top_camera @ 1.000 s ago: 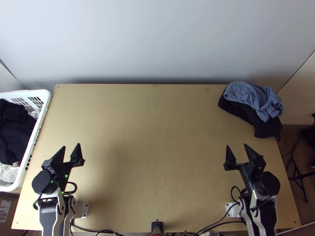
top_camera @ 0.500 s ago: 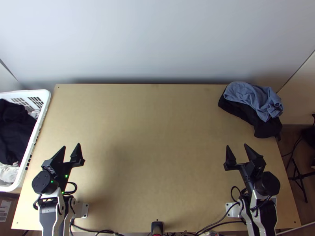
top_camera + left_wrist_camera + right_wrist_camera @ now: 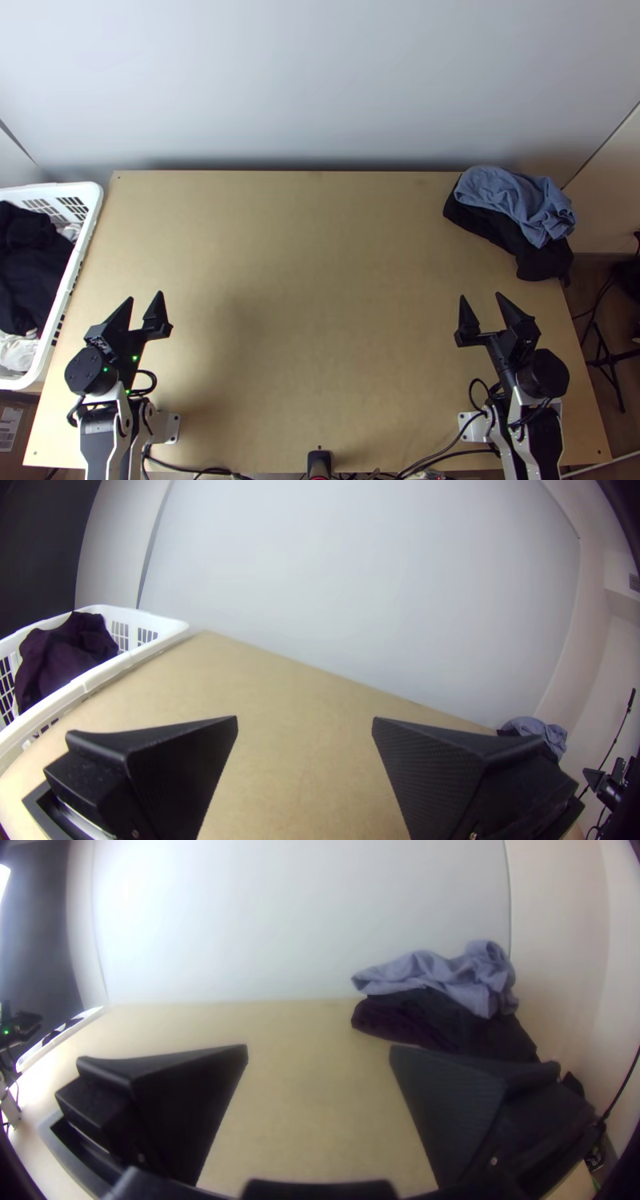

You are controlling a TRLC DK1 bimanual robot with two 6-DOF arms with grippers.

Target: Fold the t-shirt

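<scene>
My left gripper (image 3: 145,306) stands open over the table's near left part, nothing between its fingers; the left wrist view also shows this gripper (image 3: 305,721) open. At the near right, my right gripper (image 3: 480,301) is open and holds nothing, and in the right wrist view the gripper (image 3: 319,1050) has its fingers wide apart. A blue-grey cloth (image 3: 512,198) lies bunched on black cloth (image 3: 538,260) at the table's far right corner, beyond the right gripper. In the right wrist view the blue-grey cloth (image 3: 460,977) rests crumpled on the dark pile (image 3: 433,1020). Which piece is the t-shirt, I cannot tell.
A white basket (image 3: 90,210) with dark (image 3: 30,264) and white cloth stands along the table's left edge, close to the left gripper. The wooden table (image 3: 320,288) stretches bare between the arms up to a pale wall (image 3: 320,80). Cables run along the near edge.
</scene>
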